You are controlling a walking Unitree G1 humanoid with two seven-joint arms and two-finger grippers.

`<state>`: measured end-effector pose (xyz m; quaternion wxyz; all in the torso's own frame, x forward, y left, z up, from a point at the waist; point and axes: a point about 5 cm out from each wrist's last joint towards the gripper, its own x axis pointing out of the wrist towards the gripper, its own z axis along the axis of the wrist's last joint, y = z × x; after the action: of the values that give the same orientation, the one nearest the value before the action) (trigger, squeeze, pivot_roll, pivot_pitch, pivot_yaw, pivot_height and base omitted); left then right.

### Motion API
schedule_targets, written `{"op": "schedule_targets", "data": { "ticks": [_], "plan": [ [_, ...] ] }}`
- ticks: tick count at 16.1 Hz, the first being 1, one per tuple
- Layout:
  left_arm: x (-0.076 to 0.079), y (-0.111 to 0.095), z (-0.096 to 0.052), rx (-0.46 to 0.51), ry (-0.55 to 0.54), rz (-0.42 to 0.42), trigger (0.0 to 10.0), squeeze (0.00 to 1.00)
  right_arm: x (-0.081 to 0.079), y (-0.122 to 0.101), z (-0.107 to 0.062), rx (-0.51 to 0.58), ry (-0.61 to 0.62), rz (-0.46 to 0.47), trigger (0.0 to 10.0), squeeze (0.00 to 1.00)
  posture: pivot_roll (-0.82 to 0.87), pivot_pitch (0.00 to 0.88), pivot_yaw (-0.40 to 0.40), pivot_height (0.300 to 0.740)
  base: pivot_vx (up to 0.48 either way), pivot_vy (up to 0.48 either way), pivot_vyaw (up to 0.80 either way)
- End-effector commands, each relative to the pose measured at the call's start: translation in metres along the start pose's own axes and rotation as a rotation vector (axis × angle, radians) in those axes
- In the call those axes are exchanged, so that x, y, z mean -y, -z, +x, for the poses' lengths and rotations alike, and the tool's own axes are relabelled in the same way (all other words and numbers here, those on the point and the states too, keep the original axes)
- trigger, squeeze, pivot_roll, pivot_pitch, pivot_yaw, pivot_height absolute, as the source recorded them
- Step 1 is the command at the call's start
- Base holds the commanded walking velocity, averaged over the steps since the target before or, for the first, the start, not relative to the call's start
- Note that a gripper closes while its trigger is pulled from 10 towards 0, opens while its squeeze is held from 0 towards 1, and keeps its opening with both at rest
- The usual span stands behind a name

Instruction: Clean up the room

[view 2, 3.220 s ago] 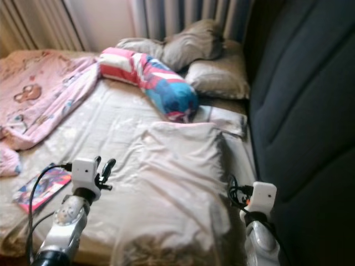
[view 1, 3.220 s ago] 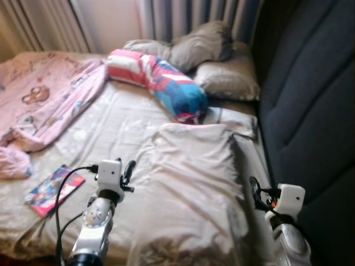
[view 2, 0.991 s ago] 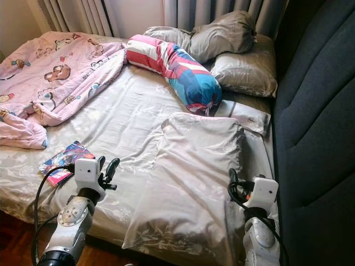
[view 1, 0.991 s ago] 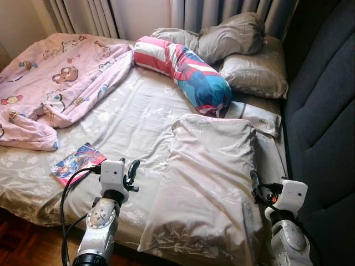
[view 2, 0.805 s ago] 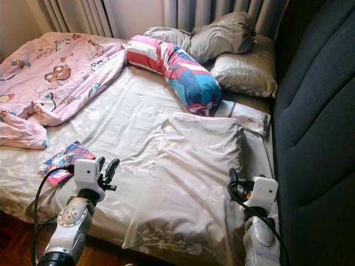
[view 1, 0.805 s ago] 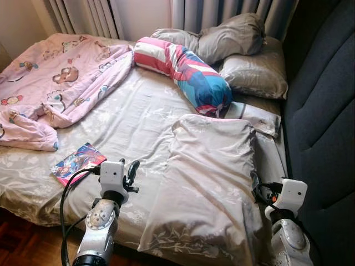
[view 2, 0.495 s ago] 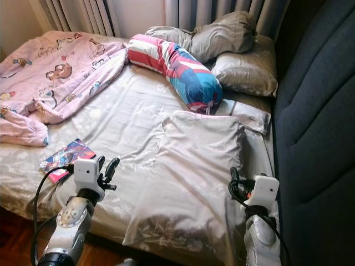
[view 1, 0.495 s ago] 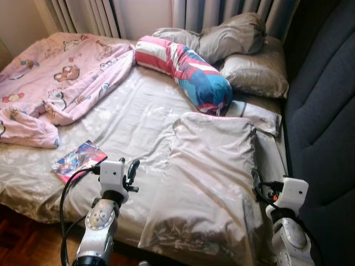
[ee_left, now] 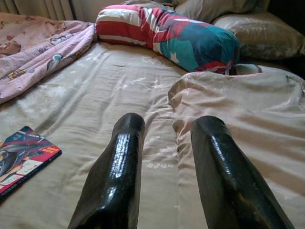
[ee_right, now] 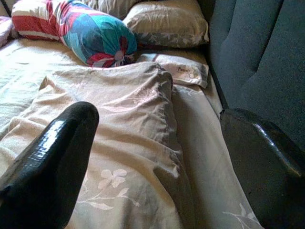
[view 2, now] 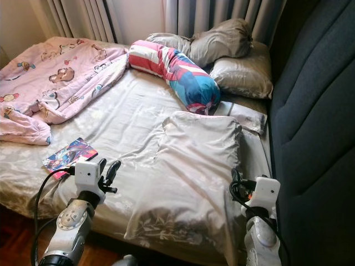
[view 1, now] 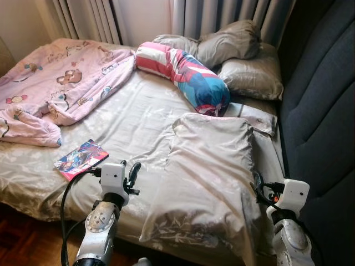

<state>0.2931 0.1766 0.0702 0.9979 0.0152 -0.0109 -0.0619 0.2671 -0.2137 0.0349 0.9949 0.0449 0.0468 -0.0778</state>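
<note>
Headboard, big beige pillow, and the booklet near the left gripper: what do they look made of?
Headboard: dark grey woven upholstery, matte, with padded seams. Big beige pillow: soft, wrinkled fabric, likely cotton, faint floral print. Booklet: glossy printed paper, thin and flat.

Head cameras above the bed, wrist cameras low over it
The eye views look forward and down from the near edge of the bed; both wrist views skim close over its sheet, sharing the striped bolster with them
</note>
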Motion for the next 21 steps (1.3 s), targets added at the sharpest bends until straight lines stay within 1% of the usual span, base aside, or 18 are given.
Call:
{"op": "schedule_targets", "data": {
  "ticks": [1,8,12,21],
  "plan": [
    [0.0008,-0.0012,0.001,-0.004,0.01,-0.003,10.0,0.0,0.0021,-0.0007,-0.0001,0.005,0.012,0.008,10.0,0.0,0.03,0.067,-0.013,0.658,0.0,0.0,0.0],
    [-0.0014,-0.0017,0.0005,-0.008,0.007,-0.008,10.0,0.0,0.003,-0.001,0.0007,0.001,0.022,0.009,10.0,0.0,0.04,0.089,-0.018,0.658,0.0,0.0,0.0],
    [0.0002,-0.0036,0.0022,-0.011,0.029,-0.004,10.0,0.0,-0.0005,-0.0025,0.0026,0.008,0.012,0.015,10.0,0.0,0.04,0.092,-0.016,0.658,0.0,0.0,0.0],
    [-0.0005,-0.0061,0.0031,-0.008,0.03,-0.002,10.0,0.0,-0.0049,-0.0042,0.0064,0.01,0.01,0.033,10.0,0.0,0.05,0.103,-0.012,0.658,0.278,0.0,0.0]
  ]
}}
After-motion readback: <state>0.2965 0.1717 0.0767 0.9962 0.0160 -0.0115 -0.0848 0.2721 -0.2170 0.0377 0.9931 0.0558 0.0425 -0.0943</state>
